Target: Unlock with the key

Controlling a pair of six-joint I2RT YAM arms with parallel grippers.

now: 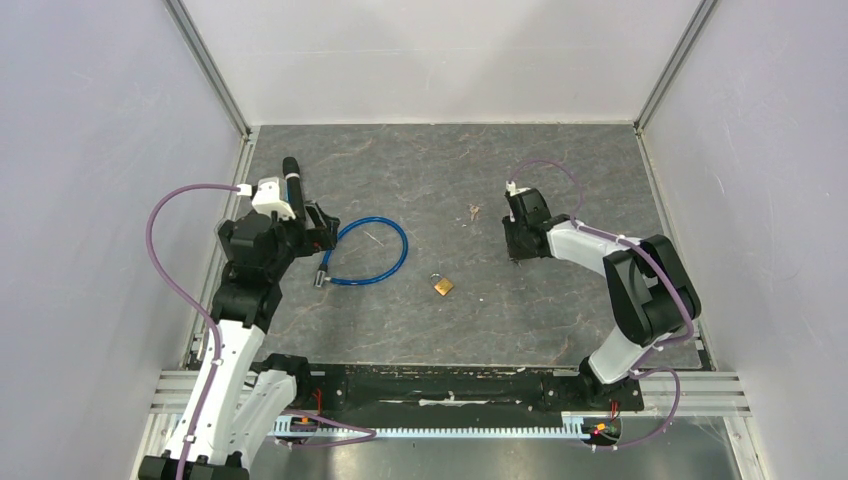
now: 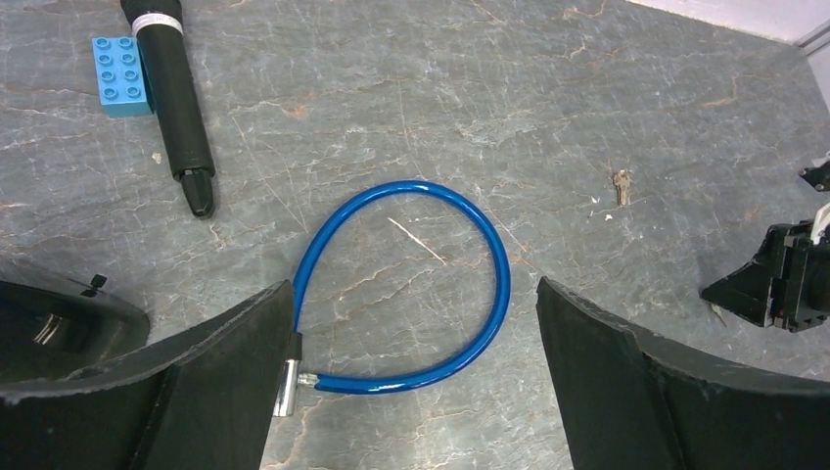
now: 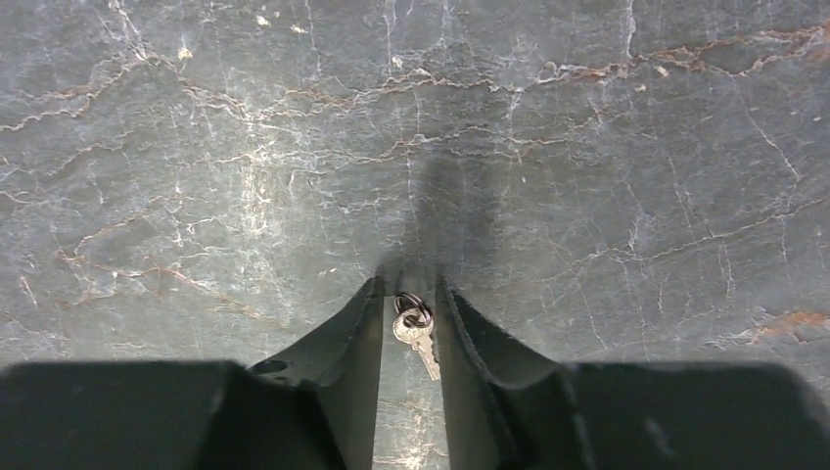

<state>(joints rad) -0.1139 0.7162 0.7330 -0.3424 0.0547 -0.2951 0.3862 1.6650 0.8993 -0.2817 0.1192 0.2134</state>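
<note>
A small silver key (image 3: 415,331) on a ring lies on the dark stone table between the fingers of my right gripper (image 3: 409,282). The jaws stand narrow around it, with a gap showing on the key's left side. From above, the right gripper (image 1: 513,246) points down at the table and hides this key. A brass padlock (image 1: 443,287) lies in the middle of the table, apart from both grippers. A blue cable lock (image 2: 431,294) forms a loop, its metal end (image 2: 288,388) beside my left finger. My left gripper (image 2: 413,286) hangs wide open over the loop.
Another small key (image 2: 621,186) lies loose on the table left of the right gripper. A black cylinder (image 2: 176,98) and a blue toy brick (image 2: 122,73) lie at the far left. White walls enclose the table (image 1: 560,310) on three sides.
</note>
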